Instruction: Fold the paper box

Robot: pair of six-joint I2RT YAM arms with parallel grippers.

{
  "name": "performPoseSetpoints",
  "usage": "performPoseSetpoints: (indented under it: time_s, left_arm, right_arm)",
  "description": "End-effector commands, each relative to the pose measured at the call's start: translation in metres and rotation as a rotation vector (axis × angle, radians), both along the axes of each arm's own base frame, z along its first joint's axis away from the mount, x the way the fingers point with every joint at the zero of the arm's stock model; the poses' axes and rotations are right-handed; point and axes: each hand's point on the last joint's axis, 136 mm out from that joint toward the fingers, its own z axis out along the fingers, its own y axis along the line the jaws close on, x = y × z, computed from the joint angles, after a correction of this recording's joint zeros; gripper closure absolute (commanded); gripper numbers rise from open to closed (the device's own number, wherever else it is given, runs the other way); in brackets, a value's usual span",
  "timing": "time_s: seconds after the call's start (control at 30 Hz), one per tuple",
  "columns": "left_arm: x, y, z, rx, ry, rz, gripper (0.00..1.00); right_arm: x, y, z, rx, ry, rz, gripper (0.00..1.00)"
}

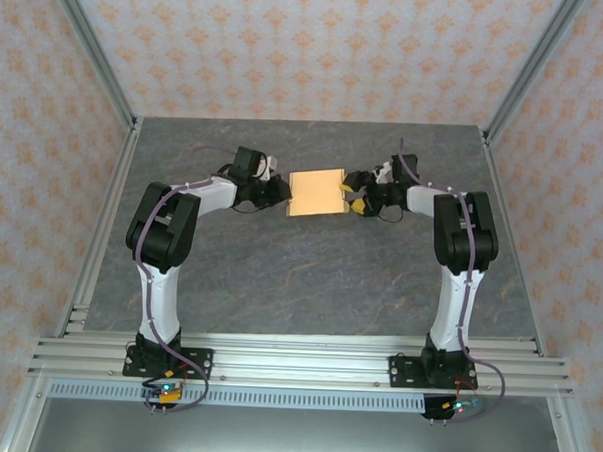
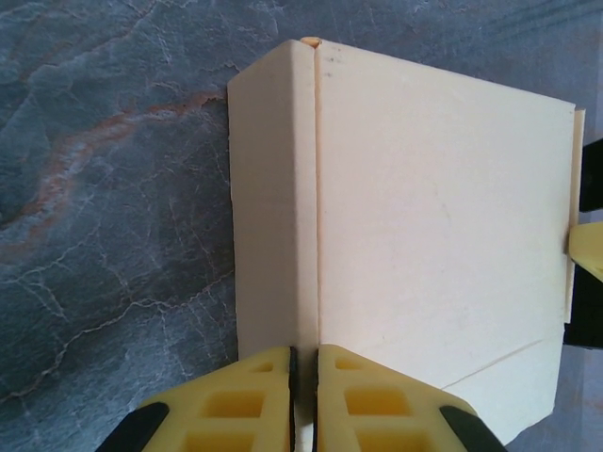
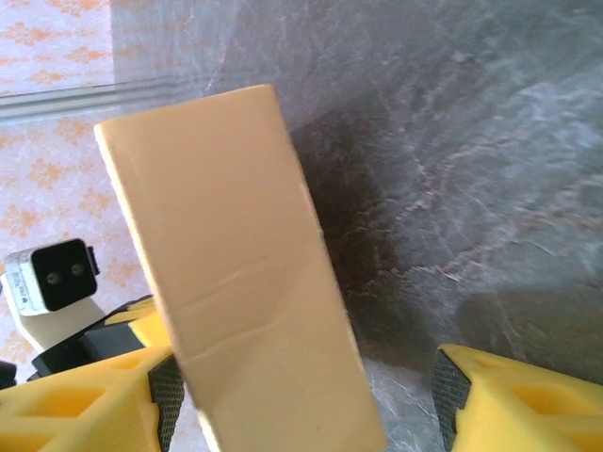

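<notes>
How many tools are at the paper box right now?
2. The left tool is at the paper box's left edge, pinched shut on a cardboard fold; the right tool is at its right edge, jaws open.

Your left arm (image 1: 159, 270) and right arm (image 1: 459, 283) are alike: white link shells between chunky black joint housings, a purple-grey cable (image 1: 154, 305) strung along the outside, and a black base plate (image 1: 167, 360) studded with bolts. The left gripper (image 2: 303, 377) has yellow moulded fingers (image 2: 240, 400) with rectangular pockets and black outer corners. The right gripper (image 1: 350, 196) has the same yellow fingers (image 3: 513, 400), with dark textured pads (image 3: 166, 395) on the inner faces.
</notes>
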Motion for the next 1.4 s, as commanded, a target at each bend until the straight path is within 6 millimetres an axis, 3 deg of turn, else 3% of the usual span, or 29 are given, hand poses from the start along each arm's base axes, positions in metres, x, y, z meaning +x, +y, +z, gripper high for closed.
performPoseSetpoints:
  time_s: [0.0, 0.27, 0.4, 0.47, 0.53, 0.7, 0.8, 0.9, 1.0, 1.13, 1.27, 1.37]
  left_arm:
    - [-0.027, 0.022, -0.063, 0.103, 0.170, 0.023, 0.88]
    - [-0.027, 0.021, -0.066, 0.099, 0.163, 0.021, 0.88]
    - [-0.023, 0.018, -0.052, 0.067, 0.130, 0.019, 0.83]
    - [-0.018, 0.014, -0.029, 0.028, 0.041, 0.014, 0.78]
    - [-0.013, 0.014, 0.000, 0.004, -0.066, 0.024, 0.65]
    - [-0.010, 0.017, 0.071, -0.007, -0.298, 0.019, 0.53]
    - [-0.025, 0.018, 0.110, 0.077, -0.506, -0.060, 0.50]
    - [-0.059, 0.012, 0.133, 0.220, -0.760, -0.217, 0.46]
    - [-0.084, 0.007, 0.132, 0.373, -0.904, -0.325, 0.41]
    - [-0.118, -0.019, 0.106, 0.542, -1.043, -0.566, 0.38]
    - [-0.132, -0.016, 0.113, 0.498, -1.167, -0.479, 0.35]
    - [-0.145, -0.023, 0.095, 0.551, -1.151, -0.573, 0.36]
  right_arm:
    - [0.010, 0.020, 0.008, 0.085, -0.035, 0.035, 0.30]
    - [0.019, 0.035, 0.013, 0.132, -0.050, 0.030, 0.35]
    - [0.020, 0.035, 0.017, 0.182, -0.014, -0.014, 0.43]
    - [0.018, 0.032, 0.019, 0.194, 0.018, -0.054, 0.49]
    - [0.015, 0.030, 0.025, 0.221, 0.056, -0.094, 0.55]
    - [0.000, 0.027, 0.051, 0.325, 0.149, -0.170, 0.58]
    - [-0.024, 0.023, 0.049, 0.333, 0.287, -0.212, 0.58]
    - [-0.066, 0.016, 0.031, 0.241, 0.480, -0.211, 0.57]
    - [-0.097, 0.012, 0.034, 0.193, 0.571, -0.151, 0.56]
    - [-0.122, 0.004, 0.049, 0.144, 0.633, -0.083, 0.56]
    - [-0.135, -0.006, 0.058, 0.109, 0.661, -0.029, 0.55]
    - [-0.142, -0.007, 0.057, 0.127, 0.694, -0.020, 0.54]
